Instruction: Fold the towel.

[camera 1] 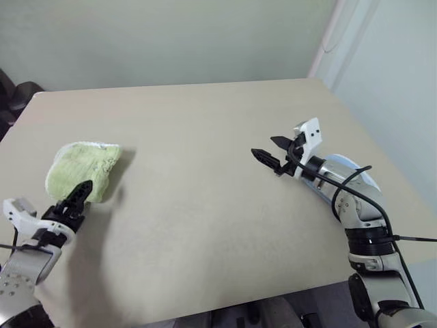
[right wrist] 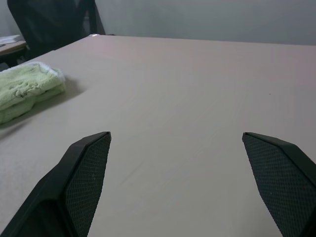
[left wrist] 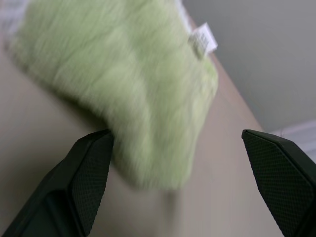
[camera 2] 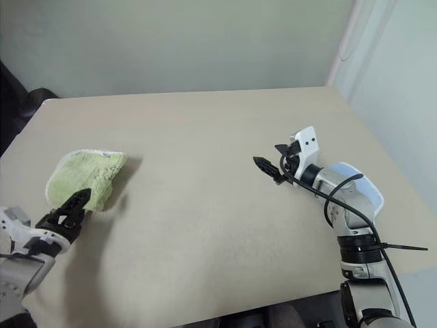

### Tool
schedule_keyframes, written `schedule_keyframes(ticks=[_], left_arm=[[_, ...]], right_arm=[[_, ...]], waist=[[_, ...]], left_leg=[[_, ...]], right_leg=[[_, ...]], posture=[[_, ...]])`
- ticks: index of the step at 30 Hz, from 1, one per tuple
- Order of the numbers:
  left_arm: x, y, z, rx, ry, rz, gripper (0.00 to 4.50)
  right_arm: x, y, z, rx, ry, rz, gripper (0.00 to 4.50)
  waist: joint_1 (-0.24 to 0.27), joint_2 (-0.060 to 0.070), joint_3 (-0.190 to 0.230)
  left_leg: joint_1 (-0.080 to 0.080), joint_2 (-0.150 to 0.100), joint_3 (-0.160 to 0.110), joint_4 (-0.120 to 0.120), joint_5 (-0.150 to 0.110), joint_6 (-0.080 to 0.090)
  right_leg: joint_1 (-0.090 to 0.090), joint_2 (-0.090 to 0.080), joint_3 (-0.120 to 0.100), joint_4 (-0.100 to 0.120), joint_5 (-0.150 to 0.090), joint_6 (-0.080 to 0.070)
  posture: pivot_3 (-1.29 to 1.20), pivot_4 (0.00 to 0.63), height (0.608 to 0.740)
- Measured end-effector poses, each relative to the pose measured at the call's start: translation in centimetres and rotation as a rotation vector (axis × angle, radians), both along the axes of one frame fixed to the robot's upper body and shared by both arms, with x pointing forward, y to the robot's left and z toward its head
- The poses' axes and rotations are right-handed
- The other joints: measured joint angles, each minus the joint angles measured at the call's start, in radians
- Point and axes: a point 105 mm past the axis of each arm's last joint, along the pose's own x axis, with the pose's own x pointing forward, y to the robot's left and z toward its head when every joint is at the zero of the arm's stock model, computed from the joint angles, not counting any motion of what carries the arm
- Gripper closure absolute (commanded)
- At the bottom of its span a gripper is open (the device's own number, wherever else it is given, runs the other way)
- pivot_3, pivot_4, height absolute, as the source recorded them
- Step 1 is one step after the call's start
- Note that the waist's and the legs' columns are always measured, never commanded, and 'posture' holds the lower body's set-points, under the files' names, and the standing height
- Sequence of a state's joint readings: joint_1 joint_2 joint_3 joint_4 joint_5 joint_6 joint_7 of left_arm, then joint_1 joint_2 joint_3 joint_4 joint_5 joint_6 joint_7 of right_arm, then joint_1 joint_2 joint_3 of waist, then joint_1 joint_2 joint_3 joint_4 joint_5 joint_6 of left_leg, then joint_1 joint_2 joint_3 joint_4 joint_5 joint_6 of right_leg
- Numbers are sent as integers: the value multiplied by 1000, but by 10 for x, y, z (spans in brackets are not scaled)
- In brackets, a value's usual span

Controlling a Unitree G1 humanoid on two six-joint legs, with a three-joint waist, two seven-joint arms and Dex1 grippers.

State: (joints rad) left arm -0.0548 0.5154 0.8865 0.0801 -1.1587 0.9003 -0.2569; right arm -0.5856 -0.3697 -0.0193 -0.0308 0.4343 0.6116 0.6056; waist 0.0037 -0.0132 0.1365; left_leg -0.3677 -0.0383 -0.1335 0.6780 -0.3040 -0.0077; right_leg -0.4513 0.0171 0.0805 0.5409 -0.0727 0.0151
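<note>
The left gripper point(camera 1: 79, 193), jaws spread wide and empty, sits just short of the towel point(camera 1: 83, 169), which lies in a compact folded bundle near the table's point(camera 1: 205, 205) left edge, so folding looks finished, while the right gripper point(camera 1: 273, 152) hovers open and empty over bare tabletop.

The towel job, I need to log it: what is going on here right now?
The towel lies folded into a small bundle near the table's left edge. The left gripper is just in front of it, fingers wide open, holding nothing. The right gripper hangs open over bare tabletop, well away from the cloth. The folding looks done or nearly so.
</note>
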Motion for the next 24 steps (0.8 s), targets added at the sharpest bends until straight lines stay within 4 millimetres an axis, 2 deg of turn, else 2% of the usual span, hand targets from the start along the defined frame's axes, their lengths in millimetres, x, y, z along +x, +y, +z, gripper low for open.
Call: schedule_keyframes(ticks=[5, 7, 9, 12, 15, 19, 21, 22, 24], left_arm=[[-39, -17, -13, 65, 58, -144, 16], [-52, -32, -12, 98, 54, -234, 16], [-52, -47, -2, 137, 13, -309, 16], [-31, -77, 33, 302, -105, -453, 16], [2, -99, 57, 537, -191, -534, 16], [35, -120, 61, 700, -237, -606, 16], [46, -130, 59, 728, -260, -655, 16], [52, -134, 58, 740, -270, -676, 16], [61, -137, 54, 772, -279, -702, 16]], right_arm=[[0, -5, 0, -14, -3, -13, 0], [0, -13, 0, -27, -4, -33, 0], [0, -25, -1, -40, -1, -62, 0], [-3, -45, -3, -80, 1, -94, 0], [-13, -72, -14, -136, 34, -114, 0], [-22, -87, -20, -175, 60, -105, 0], [-23, -89, -18, -187, 51, -102, 0], [-22, -89, -17, -191, 44, -104, 0], [-22, -89, -17, -198, 34, -106, 0]], waist=[[-6, 1, 0], [-6, 1, 1], [0, 3, 2], [17, 5, 3], [28, 8, 2], [13, 9, 1], [-2, 8, 1], [-8, 8, 1], [-16, 8, 1]], left_leg=[[0, 0, 0, 0, -3, -4], [-1, 0, 0, 0, -4, -4], [-1, 1, -2, 0, -5, -3], [-1, 1, -4, 1, -5, -3], [-1, 0, -5, 3, -5, -3], [0, 0, -3, 3, -3, -2], [-1, 0, -2, 2, -3, -1], [0, 0, -2, 2, 1, 7], [2, 1, -2, 1, 2, 10]], right_leg=[[-1, 0, 0, 0, -3, 0], [-1, 0, 1, 0, -7, -1], [-2, 0, 1, 0, -11, -1], [0, 0, 1, 0, -11, -1], [4, 0, 2, 1, -11, -1], [5, 0, 1, 1, -11, -1], [5, 0, -1, 1, -11, -1], [5, 0, -1, 1, -11, -1], [4, 0, -1, 1, -11, -1]], posture=[[0, 150, 740], [0, 150, 740], [0, 150, 740], [0, 150, 740], [0, 150, 740], [0, 150, 740], [0, 150, 740], [0, 150, 740], [0, 150, 740]])
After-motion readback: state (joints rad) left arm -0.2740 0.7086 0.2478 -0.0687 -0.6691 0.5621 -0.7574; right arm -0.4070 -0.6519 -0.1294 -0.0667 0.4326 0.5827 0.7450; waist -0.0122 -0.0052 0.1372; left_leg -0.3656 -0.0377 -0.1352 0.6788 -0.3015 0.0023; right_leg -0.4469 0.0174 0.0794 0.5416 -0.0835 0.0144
